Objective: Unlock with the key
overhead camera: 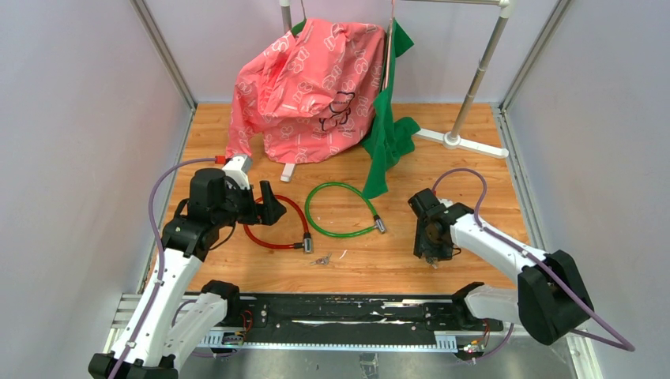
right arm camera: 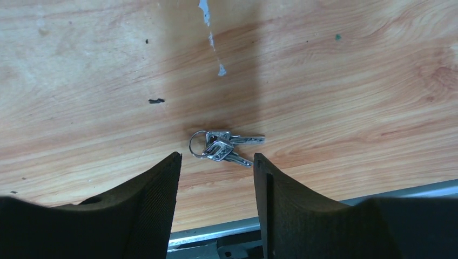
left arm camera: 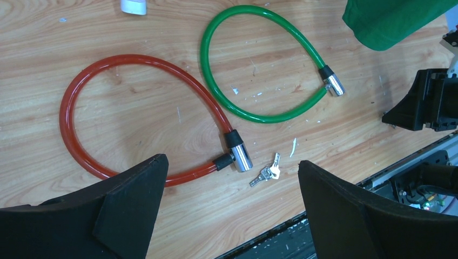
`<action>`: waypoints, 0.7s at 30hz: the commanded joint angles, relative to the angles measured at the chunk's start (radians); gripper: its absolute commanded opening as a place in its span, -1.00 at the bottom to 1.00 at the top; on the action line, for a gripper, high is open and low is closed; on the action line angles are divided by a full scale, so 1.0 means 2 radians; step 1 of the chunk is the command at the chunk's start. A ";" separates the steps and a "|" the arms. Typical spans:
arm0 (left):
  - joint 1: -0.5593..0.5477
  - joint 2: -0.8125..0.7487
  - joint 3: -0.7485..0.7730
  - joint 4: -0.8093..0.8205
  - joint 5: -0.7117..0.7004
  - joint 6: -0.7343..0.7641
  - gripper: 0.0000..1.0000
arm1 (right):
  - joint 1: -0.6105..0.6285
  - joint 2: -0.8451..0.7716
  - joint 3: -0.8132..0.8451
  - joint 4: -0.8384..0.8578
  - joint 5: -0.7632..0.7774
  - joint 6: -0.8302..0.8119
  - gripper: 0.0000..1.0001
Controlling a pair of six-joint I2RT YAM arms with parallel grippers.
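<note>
Grips nothing with either pincer: hangs with right pincer (right arm camera: 216, 156) partly parted just short of key bunch (right arm camera: 221, 144) lying flat on the counter (right arm camera: 81, 65) at lower centre of the wrist frame, spreads left pincer (left arm camera: 231, 159) wide above red cable lock (left arm camera: 70, 97) looped at centre-left, second key bunch (left arm camera: 267, 172) just right of its barrel.

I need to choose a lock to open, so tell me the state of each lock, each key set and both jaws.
Red lock: closed, no key in it.
Green lock: closed, no key in it.
Left keys: lying loose.
Right keys: lying loose.
Left jaws: open, empty.
Right jaws: open, empty.
</note>
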 commanded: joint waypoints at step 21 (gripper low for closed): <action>-0.010 -0.008 -0.006 0.012 0.000 0.004 0.90 | 0.007 -0.008 -0.062 0.087 -0.113 0.072 -0.06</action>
